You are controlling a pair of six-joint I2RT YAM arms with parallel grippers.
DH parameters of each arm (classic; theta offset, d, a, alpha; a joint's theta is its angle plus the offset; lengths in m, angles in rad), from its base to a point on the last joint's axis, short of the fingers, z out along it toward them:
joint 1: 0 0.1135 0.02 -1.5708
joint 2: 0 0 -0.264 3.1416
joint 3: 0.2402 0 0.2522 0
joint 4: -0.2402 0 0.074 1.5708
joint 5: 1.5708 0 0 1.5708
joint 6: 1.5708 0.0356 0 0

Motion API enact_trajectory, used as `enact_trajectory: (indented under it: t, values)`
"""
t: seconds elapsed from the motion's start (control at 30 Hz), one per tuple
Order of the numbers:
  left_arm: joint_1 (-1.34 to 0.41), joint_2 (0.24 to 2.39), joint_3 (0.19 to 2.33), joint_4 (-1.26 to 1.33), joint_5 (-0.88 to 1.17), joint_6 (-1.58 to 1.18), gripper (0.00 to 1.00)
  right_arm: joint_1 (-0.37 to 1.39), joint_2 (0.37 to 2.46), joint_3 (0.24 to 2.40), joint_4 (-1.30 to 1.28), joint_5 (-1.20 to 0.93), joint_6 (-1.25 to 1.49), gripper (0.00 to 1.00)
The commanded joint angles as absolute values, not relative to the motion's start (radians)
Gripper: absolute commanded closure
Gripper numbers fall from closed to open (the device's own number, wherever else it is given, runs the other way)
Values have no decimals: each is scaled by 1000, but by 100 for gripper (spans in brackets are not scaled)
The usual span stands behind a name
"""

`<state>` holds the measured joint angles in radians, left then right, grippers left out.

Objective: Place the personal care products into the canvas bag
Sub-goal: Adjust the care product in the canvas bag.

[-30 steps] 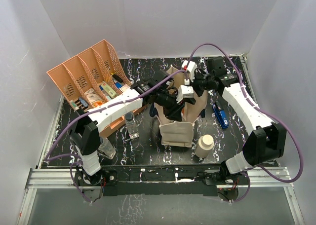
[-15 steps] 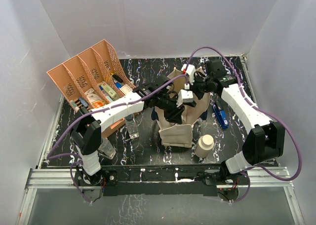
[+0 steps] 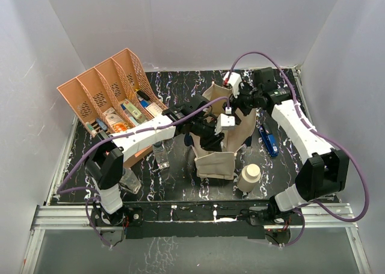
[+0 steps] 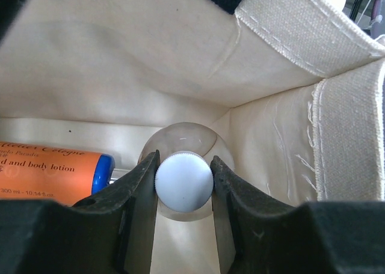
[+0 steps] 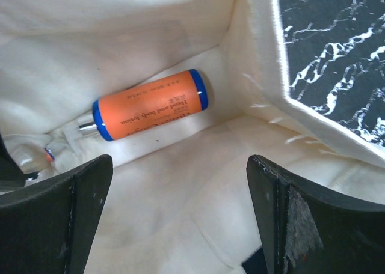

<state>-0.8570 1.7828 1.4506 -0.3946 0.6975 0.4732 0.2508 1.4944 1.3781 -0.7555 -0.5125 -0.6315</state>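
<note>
The canvas bag [image 3: 215,155] stands upright at mid table with its mouth held wide. In the left wrist view my left gripper [image 4: 183,181] is down inside the bag [image 4: 283,39], shut on the white cap of a clear bottle [image 4: 180,136] held upright. An orange lotion bottle [image 4: 48,173] lies on the bag's floor beside it. My right gripper [image 5: 179,166] hangs open over the bag's inside [image 5: 180,220] with nothing between its fingers, the orange bottle [image 5: 150,104] below it. A cream cylinder [image 3: 249,178] and a clear bottle [image 3: 160,154] stand outside the bag.
An orange perforated tray [image 3: 111,94] with small packets stands at the back left. A slim blue flat object [image 3: 268,140] lies right of the bag. Another clear bottle [image 3: 129,181] stands near the left arm's base.
My left arm has carried the clear bottle down into the bag's mouth. The right gripper has shifted slightly at the bag's far rim and stays open.
</note>
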Motion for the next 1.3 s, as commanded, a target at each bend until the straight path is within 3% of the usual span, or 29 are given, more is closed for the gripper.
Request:
enact_trajectory:
  t: [0.0, 0.33, 0.67, 1.27]
  values:
    - [-873, 1765, 1409, -470, 701, 537, 96, 222, 1459, 1461, -758, -462, -647, 3]
    - [-911, 1781, 1461, -645, 784, 599, 72, 218, 1455, 1460, -767, -463, -647, 3]
    - [-911, 1774, 1574, -721, 758, 521, 36, 218, 1445, 1453, -771, -470, -644, 3]
    - [-911, 1707, 1774, -819, 627, 556, 18, 227, 1450, 1414, -816, -607, -652, 5]
